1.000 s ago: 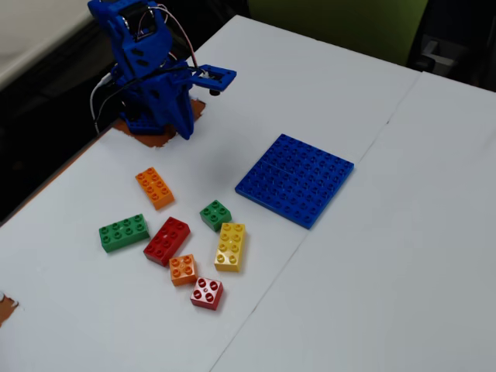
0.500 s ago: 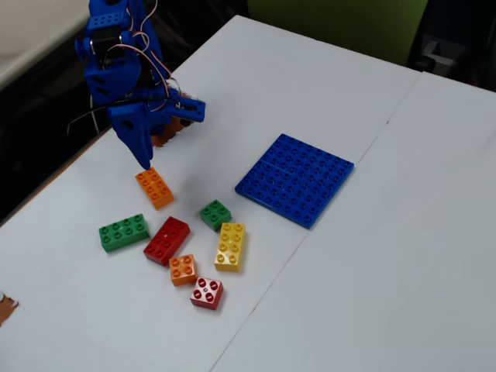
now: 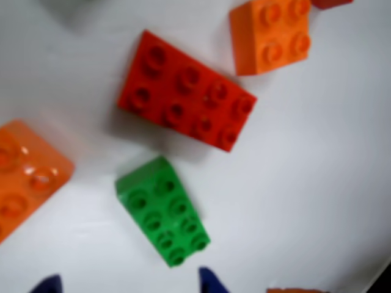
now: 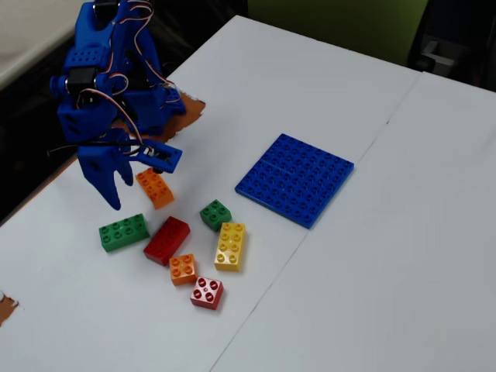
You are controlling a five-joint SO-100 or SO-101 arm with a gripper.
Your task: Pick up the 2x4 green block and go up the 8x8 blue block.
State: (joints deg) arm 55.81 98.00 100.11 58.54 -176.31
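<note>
Green 2x4 green block (image 4: 124,232) lies below the spread tool (image 4: 118,192); lower straight, straddle its long sides, avoiding the red brick (image 4: 167,240).

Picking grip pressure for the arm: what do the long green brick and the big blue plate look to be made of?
The 2x4 green block looks like hard moulded plastic, smooth and slightly glossy, with crisp studs and edges. The 8x8 blue block looks like the same rigid plastic: thin, flat, uniformly coloured, studded. Neither shows flex; the material is judged from looks only.
</note>
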